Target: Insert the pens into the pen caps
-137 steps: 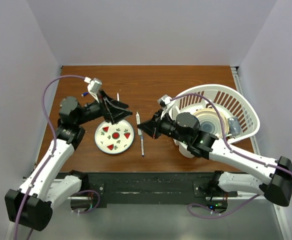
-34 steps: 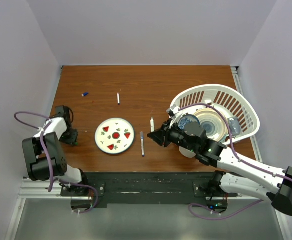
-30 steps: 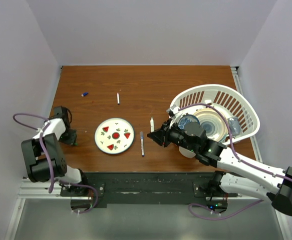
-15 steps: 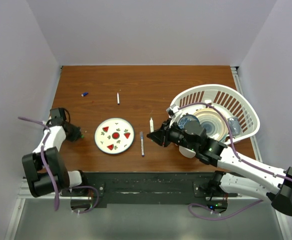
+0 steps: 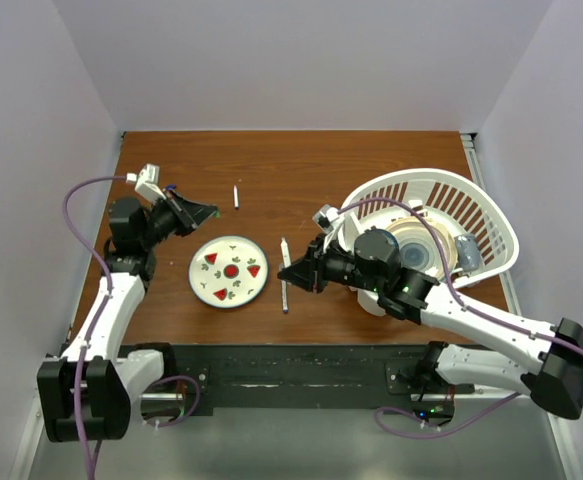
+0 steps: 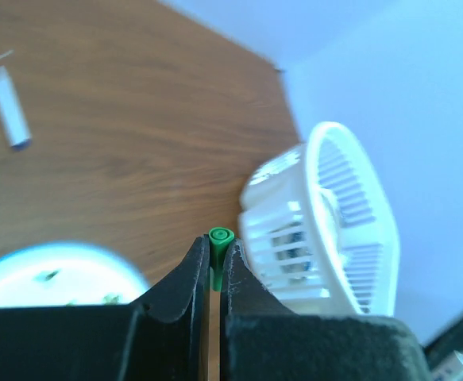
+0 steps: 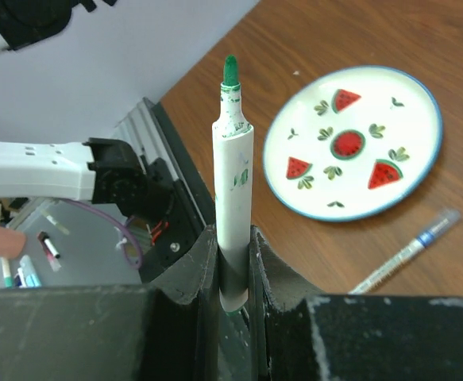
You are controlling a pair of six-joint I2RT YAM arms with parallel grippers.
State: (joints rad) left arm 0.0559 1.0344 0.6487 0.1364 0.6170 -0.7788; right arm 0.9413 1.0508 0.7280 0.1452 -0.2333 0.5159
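The left arm (image 5: 106, 310) is bending up from its base. Its wrist is turned so the left gripper (image 5: 209, 212) is pointing sideways toward the other arm, jaws pinching a green cap (image 6: 219, 237) at their very tips. The right arm (image 5: 471, 318) is raised, with the right gripper (image 5: 289, 270) facing back and clamping a white pen (image 7: 233, 171), which is sticking out past the fingertips.

green cap (image 6: 220, 238) pinched in left hand (image 6: 213, 263); green-tipped white pen (image 7: 233, 159) in right hand (image 7: 233, 248); grey pen (image 5: 284, 293), other white pen (image 5: 236, 196) flat.
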